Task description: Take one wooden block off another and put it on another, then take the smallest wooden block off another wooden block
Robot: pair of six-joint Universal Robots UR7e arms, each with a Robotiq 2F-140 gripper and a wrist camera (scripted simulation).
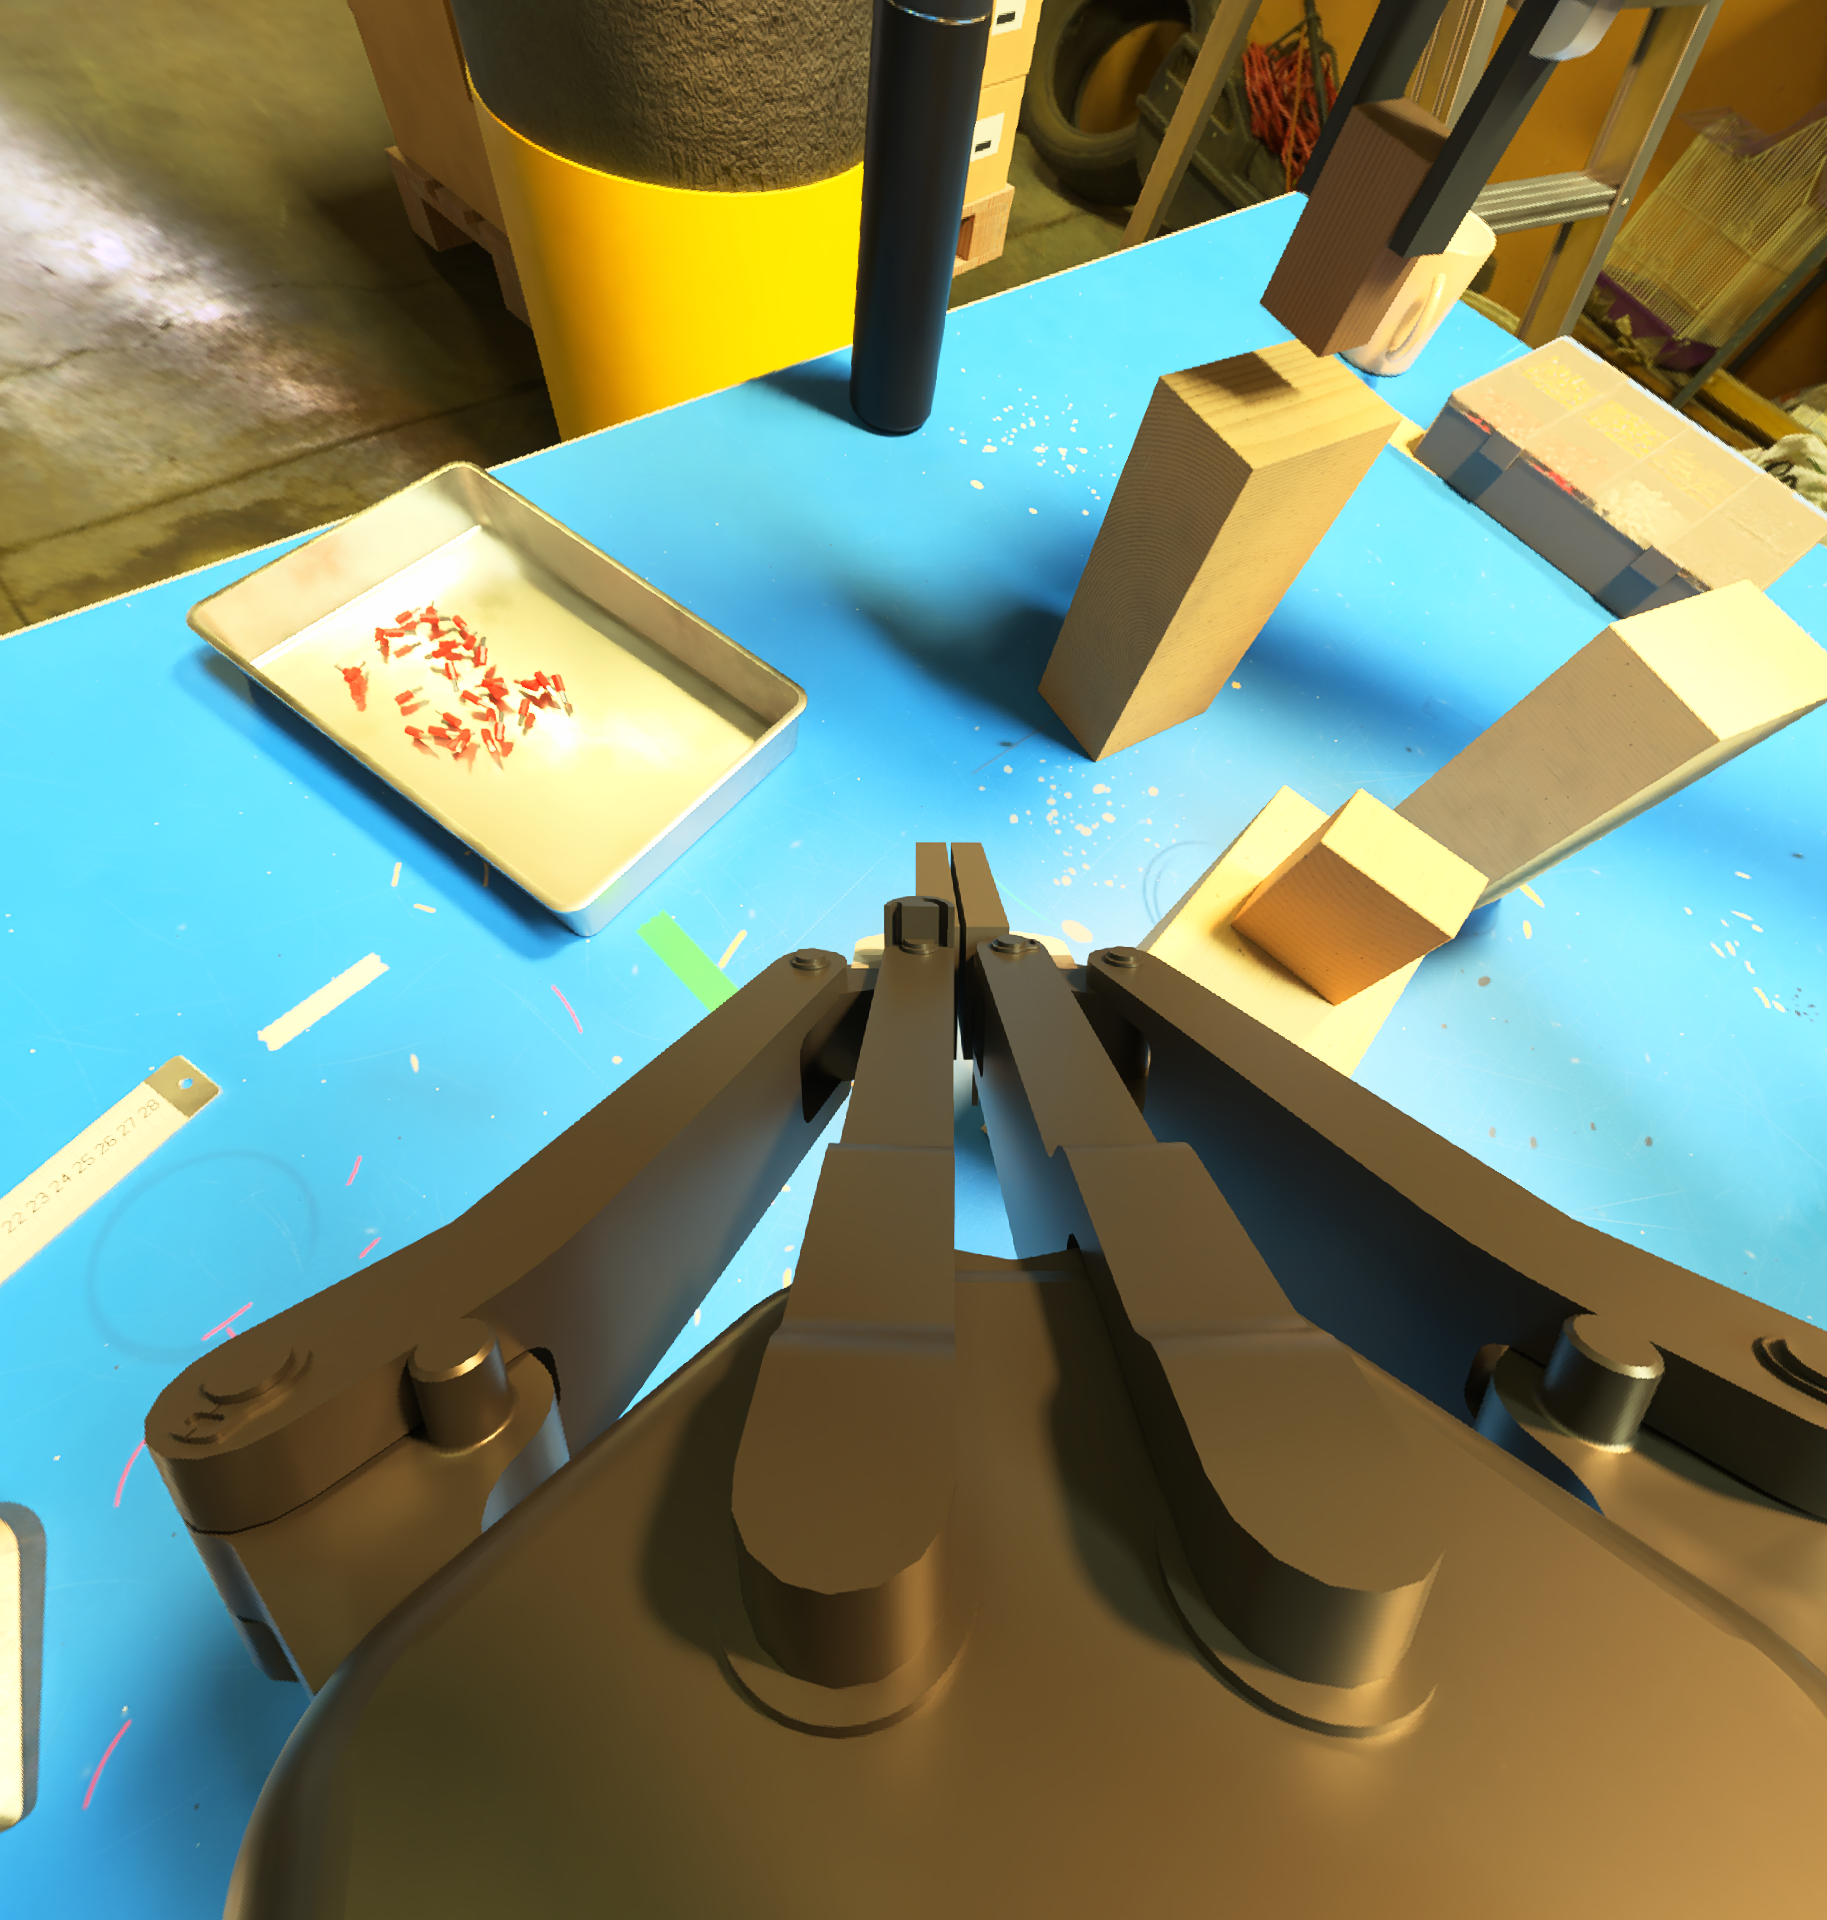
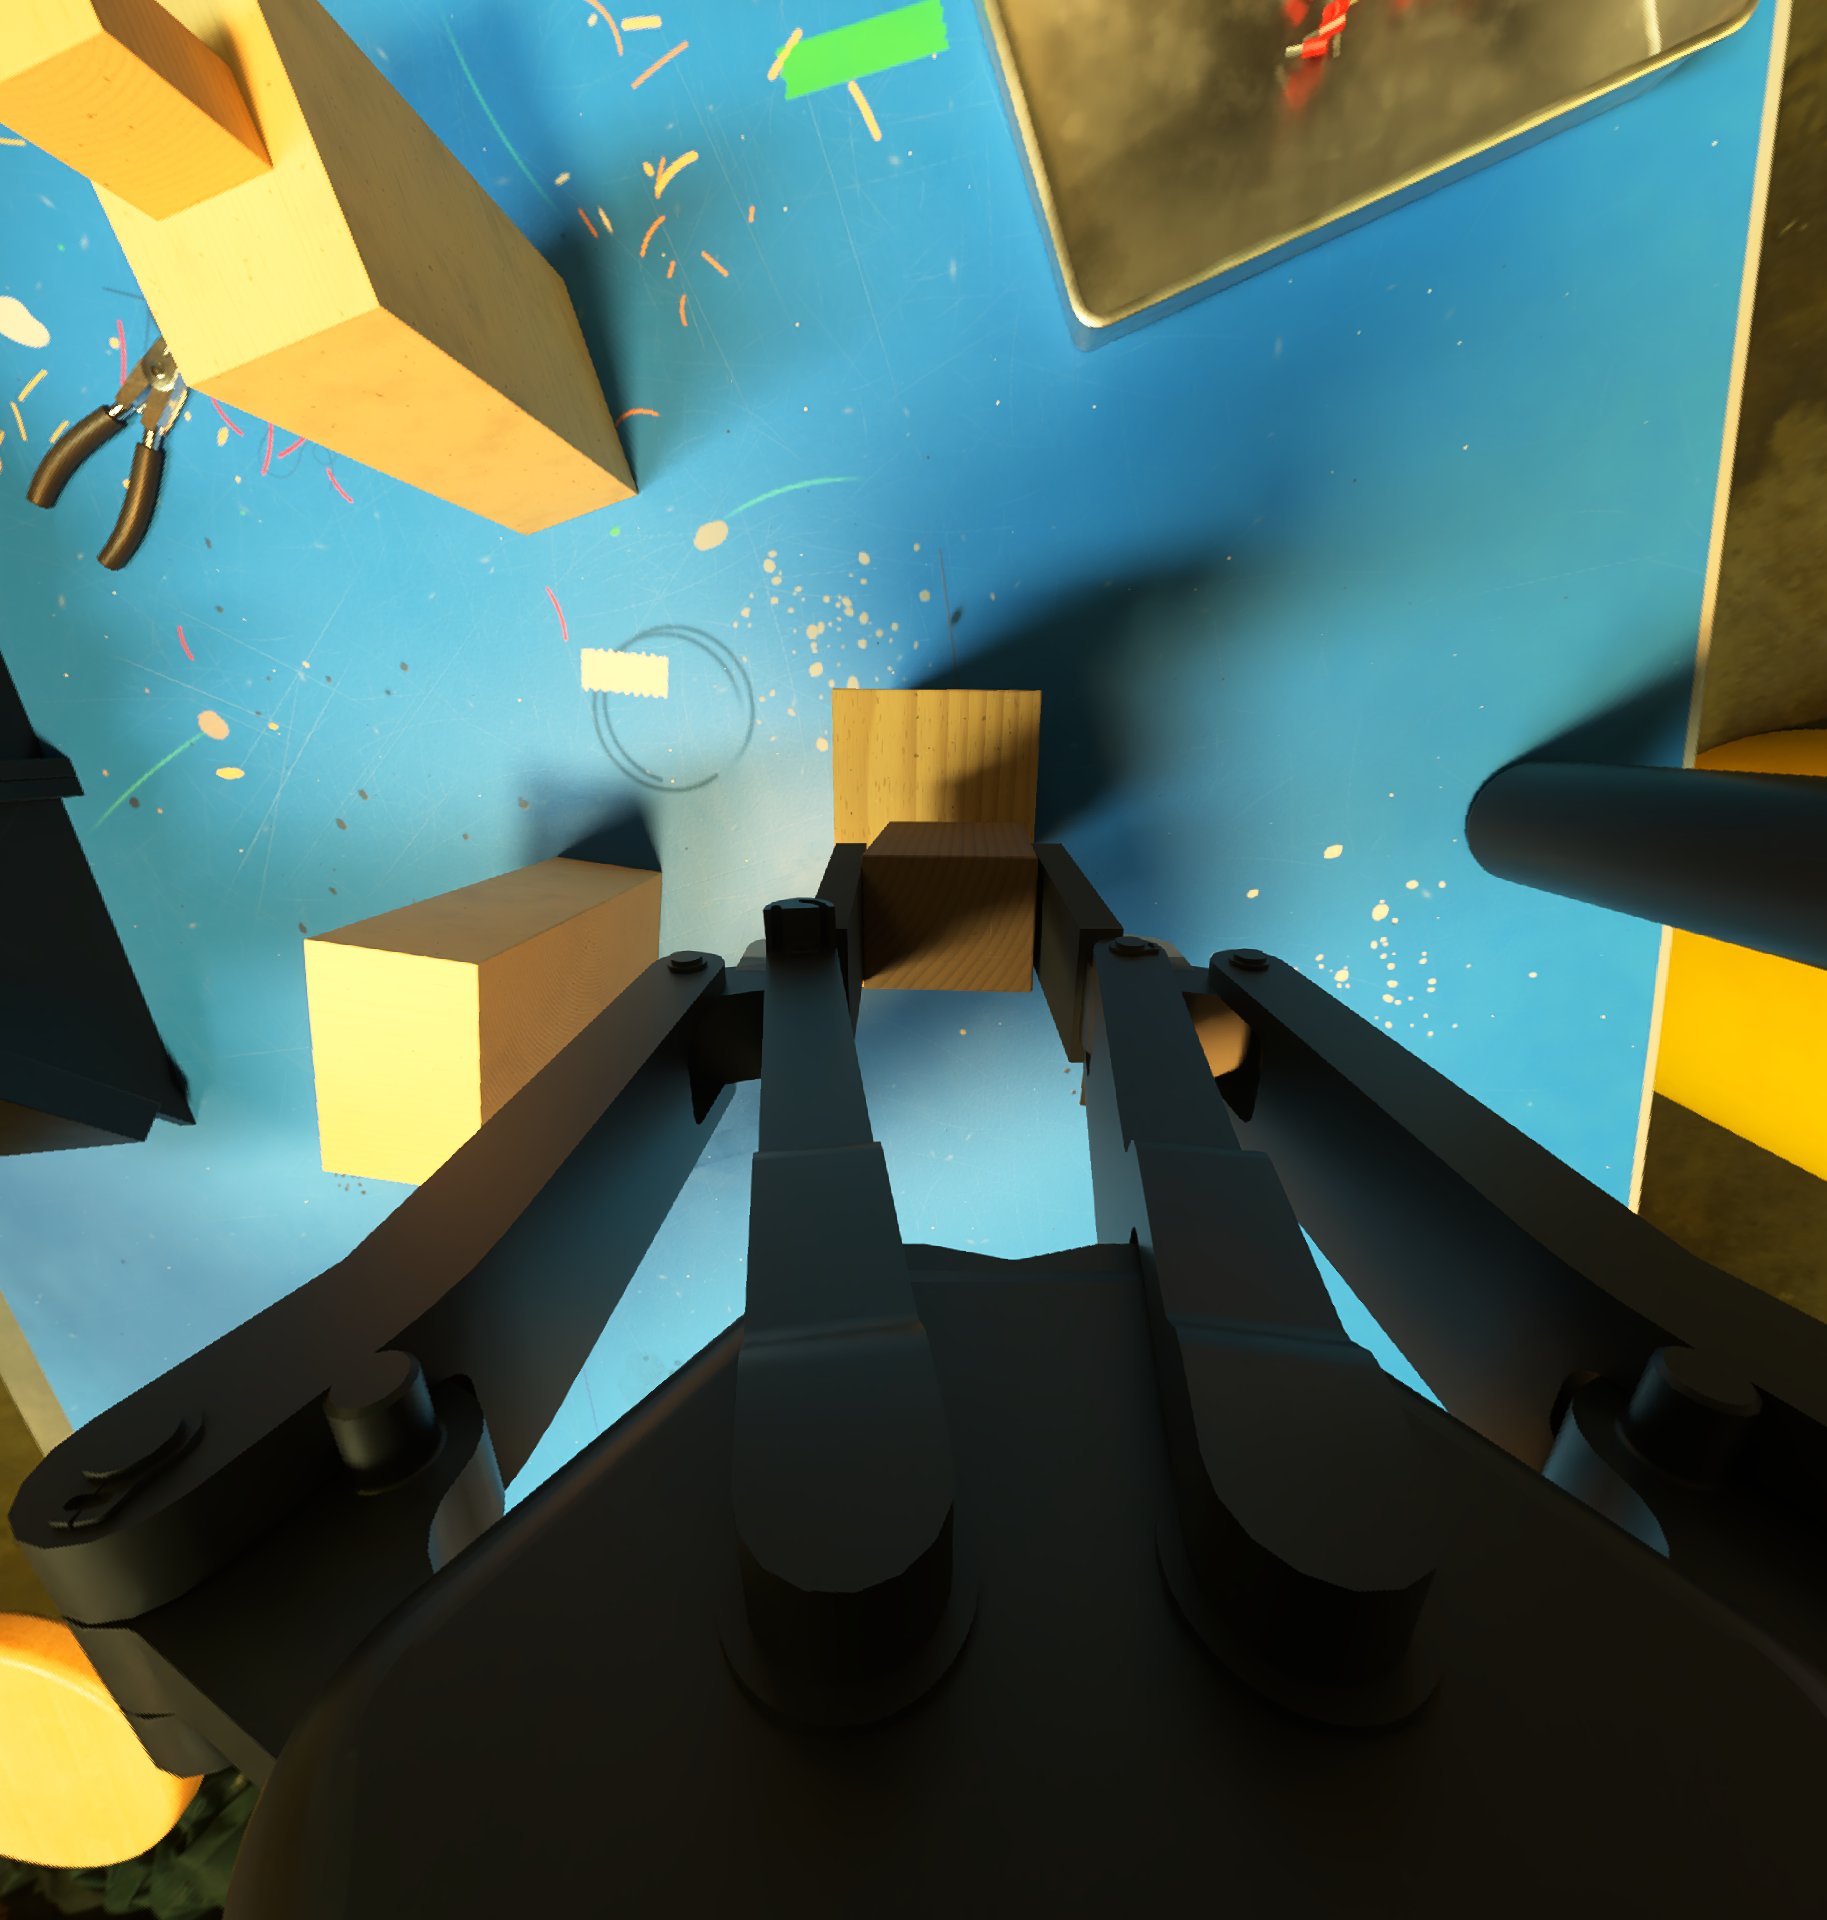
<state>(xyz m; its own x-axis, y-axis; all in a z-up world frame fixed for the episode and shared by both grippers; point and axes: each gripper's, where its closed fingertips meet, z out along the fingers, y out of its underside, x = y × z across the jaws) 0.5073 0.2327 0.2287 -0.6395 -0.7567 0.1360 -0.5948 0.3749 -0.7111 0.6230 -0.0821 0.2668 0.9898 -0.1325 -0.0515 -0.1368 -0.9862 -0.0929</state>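
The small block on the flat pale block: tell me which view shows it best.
The left wrist view: the small block sits whole and well lit on the flat pale block, top and two sides visible. The right wrist view catches it only at the top-left corner, cut off by the frame edge.

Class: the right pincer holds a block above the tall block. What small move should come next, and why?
Probably lower it a little. The right pincer is shut on the held block, which hangs just above the tall block with a gap under it in the left wrist view. Opening now would drop it.
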